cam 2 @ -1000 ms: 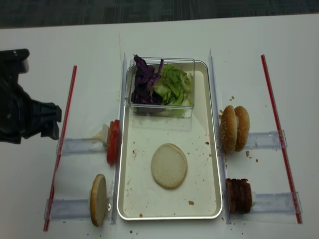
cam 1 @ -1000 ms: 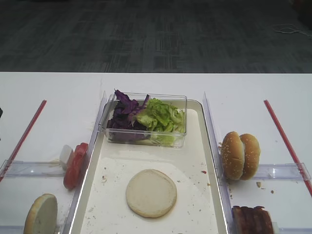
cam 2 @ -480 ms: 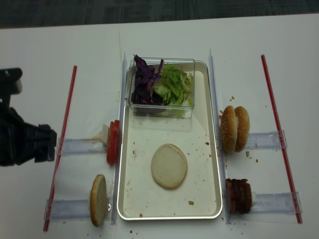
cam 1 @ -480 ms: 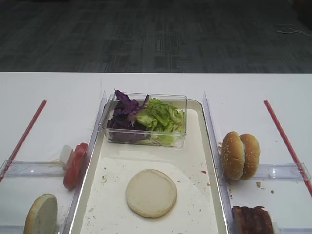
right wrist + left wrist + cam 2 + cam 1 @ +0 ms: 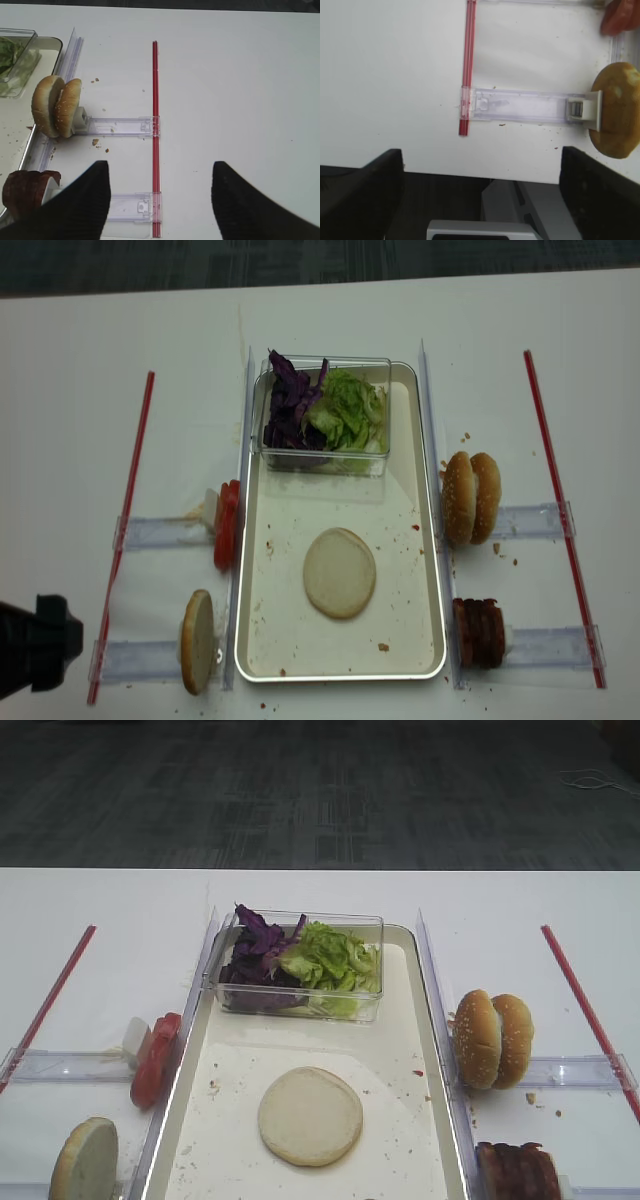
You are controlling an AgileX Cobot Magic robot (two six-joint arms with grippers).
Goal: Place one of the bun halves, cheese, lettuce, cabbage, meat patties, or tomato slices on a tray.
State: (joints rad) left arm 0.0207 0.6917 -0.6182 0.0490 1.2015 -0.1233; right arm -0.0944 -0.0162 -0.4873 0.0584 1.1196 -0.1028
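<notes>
Nearest the camera, left claw (image 5: 480, 200) spread wide and empty, hanging just off the front edge of the bench (image 5: 395, 60); right claw (image 5: 157, 200) likewise parted with nothing between its fingers, hovering over bare bench beside a red strip (image 5: 155, 125). Flat bun half (image 5: 339, 572) lying cut face up on the tray (image 5: 420, 540), toward its front; judged as already placed. Risk here mostly of disturbing what sits in place: a low sweep across the tray could nudge the bun half or drag crumbs about.

Just outside the tray's left rim, another bun half (image 5: 197, 641) standing on edge in a clear holder (image 5: 520, 105), easily toppled by a claw coming in from the left. Further along that side, tomato slices (image 5: 226, 524) also upright and thin, apt to slip or come away several at once. On the right, meat patties (image 5: 480, 633) stacked on edge, then sesame buns (image 5: 471, 497); rough patties likely to cling together.

Farthest back, clear box (image 5: 325, 418) resting on the tray's far end, holding purple cabbage (image 5: 288, 405) beside lettuce (image 5: 350, 410); loose leaves liable to spill over the rim on the way out, or the light box to shift under a careless reach
</notes>
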